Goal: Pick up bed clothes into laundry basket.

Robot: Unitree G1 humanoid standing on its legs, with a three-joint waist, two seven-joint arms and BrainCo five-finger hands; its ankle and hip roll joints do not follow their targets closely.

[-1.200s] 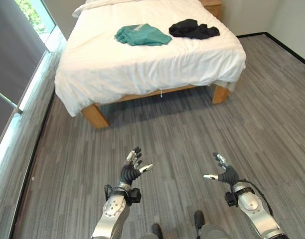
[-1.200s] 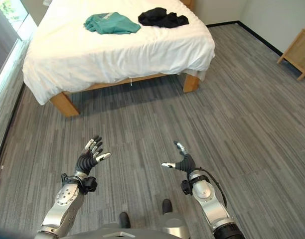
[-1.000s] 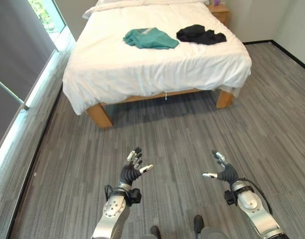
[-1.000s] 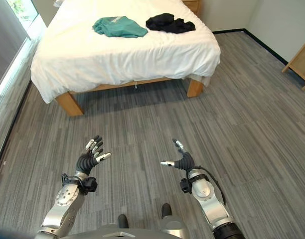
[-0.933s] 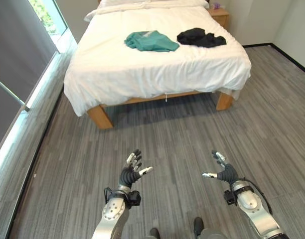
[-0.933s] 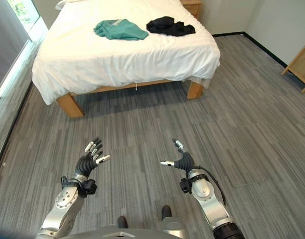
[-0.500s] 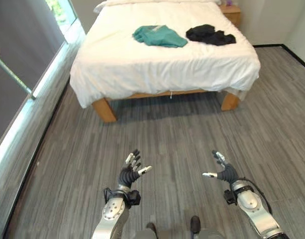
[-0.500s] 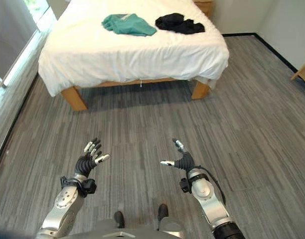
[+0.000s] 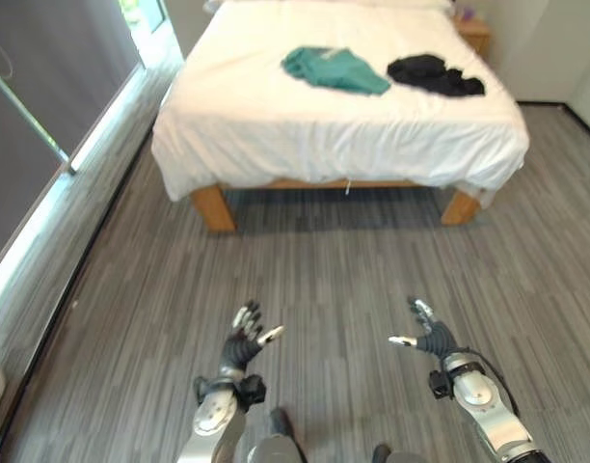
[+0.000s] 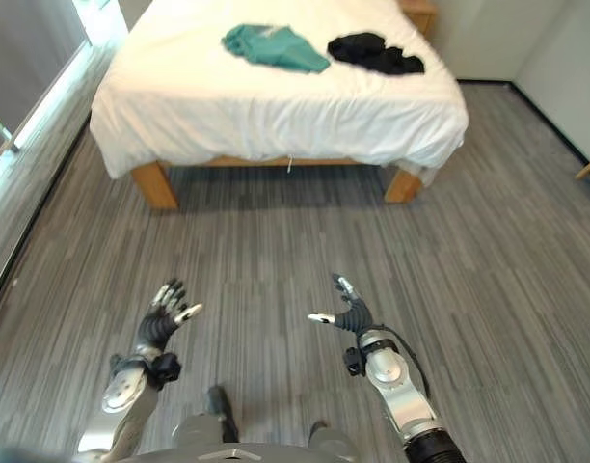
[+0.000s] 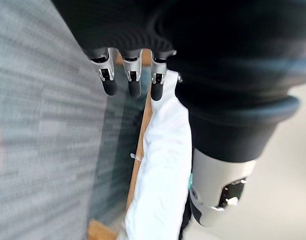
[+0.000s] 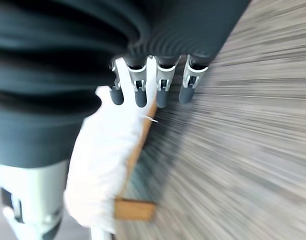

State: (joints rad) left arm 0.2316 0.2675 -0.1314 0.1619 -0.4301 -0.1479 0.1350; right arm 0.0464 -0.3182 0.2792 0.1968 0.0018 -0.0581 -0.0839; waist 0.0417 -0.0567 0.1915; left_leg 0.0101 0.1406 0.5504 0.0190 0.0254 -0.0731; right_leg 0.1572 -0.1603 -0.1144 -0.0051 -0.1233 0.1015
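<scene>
**Approach leg: both hands empty, clothes not yet within reach**

While the bed is well off across the floor, the step in hand reads as closing the distance, not grasping. To do it well: walk straight up the frame toward the foot of the bed, stop with the mattress edge just ahead, and keep both arms low and forward so neither clips the frame on arrival. Pick one garment first; the teal one lies nearer the approach side.

Near, lower frame: left robot hand (image 9: pixel 243 344) lower centre-left, raised over the grey plank floor (image 9: pixel 334 260), fingers spread and relaxed, holding nothing. Right robot hand (image 9: pixel 426 339) lower centre-right, same height, fingers extended, thumb pointing inward, likewise empty. Palms roughly face each other, well apart. Wrist views agree: fingers straight, nothing between them.

Middle: bare floor, then the bed's wooden legs.

Far, upper frame: bed (image 9: pixel 276 125) with white cover. On it, teal garment (image 9: pixel 335 69) upper centre; black garment (image 9: pixel 435 74) just to its right, apart from it. I cannot spot a laundry basket.
</scene>
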